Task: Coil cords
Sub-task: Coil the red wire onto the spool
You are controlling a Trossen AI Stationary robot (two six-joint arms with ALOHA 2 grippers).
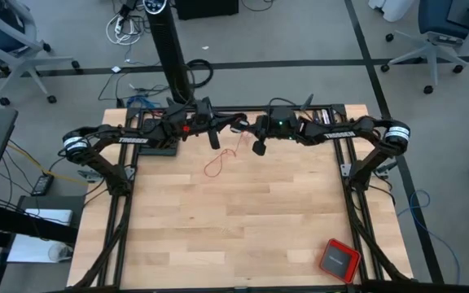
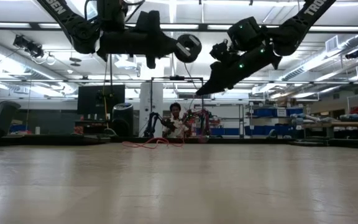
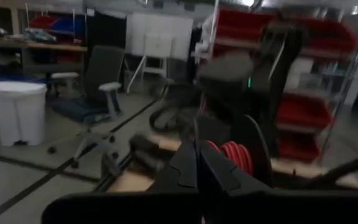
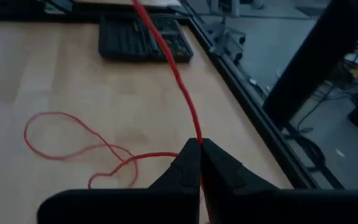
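Near the middle of the far side of the light wooden table point(image 1: 218, 220), the left tool point(image 1: 215, 140) hangs in the air with its fingers pressed shut, and a small roll of red cord sits right by them, though I cannot tell if the tool pinches it. In the middle, the thin red cord point(image 1: 216, 165) lies in loose loops on the table, so most of the coiling is not done yet. To the right, the right tool point(image 4: 199, 146) is squeezed shut on the cord, which runs up tight from its tips.
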